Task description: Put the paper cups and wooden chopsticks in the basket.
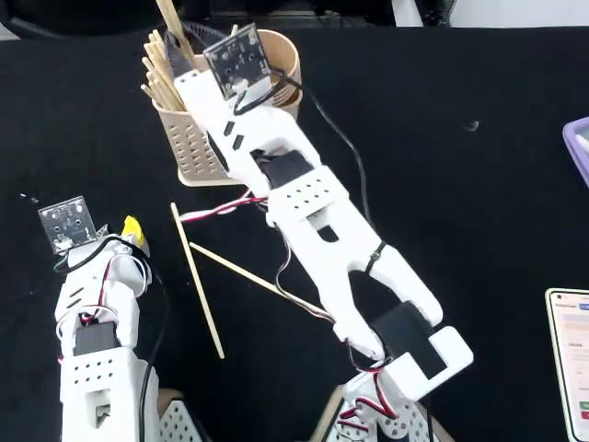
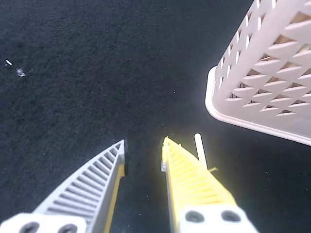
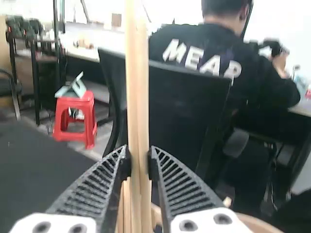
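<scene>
Basket (image 1: pixel 189 152): beige, perforated, far left.
Chopsticks (image 1: pixel 158 81): we see a bundle standing in it.
Loose chopsticks (image 1: pixel 196 276): two lying nearer.
Paper cup (image 1: pixel 283 57): brown, upright, at the basket's right.

So the bench (image 1: pixel 460 230) is just a flat black top, with the pale slotted basket (image 1: pixel 195 152) standing on it toward the far side. In front of the basket two loose sticks lie flat in a narrow V: the first chopstick (image 1: pixel 196 281) runs back toward the near edge, and the second chopstick (image 1: pixel 244 272) slants off from almost the same spot and goes under an arm. Over at one side edge there's a phone (image 1: pixel 571 359), a purple thing (image 1: pixel 578 143) further back, plus a few tiny white specks (image 2: pixel 19 73).
</scene>
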Tool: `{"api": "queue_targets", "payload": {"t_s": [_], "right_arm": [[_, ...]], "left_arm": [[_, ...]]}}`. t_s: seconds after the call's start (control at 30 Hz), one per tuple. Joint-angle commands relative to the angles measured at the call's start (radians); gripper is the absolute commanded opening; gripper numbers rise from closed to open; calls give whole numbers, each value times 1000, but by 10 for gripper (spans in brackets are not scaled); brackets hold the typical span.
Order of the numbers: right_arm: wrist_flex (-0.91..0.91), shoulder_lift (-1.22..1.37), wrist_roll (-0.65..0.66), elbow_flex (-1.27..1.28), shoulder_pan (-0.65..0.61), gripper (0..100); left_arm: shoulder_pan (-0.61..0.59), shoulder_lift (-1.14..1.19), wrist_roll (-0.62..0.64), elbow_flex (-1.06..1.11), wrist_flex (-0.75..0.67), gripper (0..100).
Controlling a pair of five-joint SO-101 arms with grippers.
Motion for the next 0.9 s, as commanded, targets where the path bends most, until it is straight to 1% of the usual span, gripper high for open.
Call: {"api": "queue_targets", "payload": {"t_s": [0.0, 0.2, 0.4, 0.43, 0.5, 0.57, 0.6, 0.7, 0.87], "right_arm": [[-28, -82, -8, 41, -3, 11], [-29, -77, -9, 101, -12, 11], [-20, -85, -89, 107, -14, 15], [-20, -85, -94, 107, -14, 28], [-5, -87, -97, 104, -14, 93], [41, -91, -97, 88, -15, 152], [74, -101, -97, 77, -17, 160], [150, -139, -95, 51, -17, 137], [166, -265, -92, 68, -12, 95]], "left_arm": [[13, -15, -8, -10, -20, 134], [13, -15, -11, -10, -20, 134], [13, -15, -12, -10, -20, 134], [13, -15, -12, -10, -20, 134], [13, -15, -12, -10, -20, 134], [13, -15, -12, -10, -20, 134], [13, -15, -12, -10, -20, 134], [13, -15, -12, -10, -20, 134], [13, -15, -12, -10, -20, 134]]}}
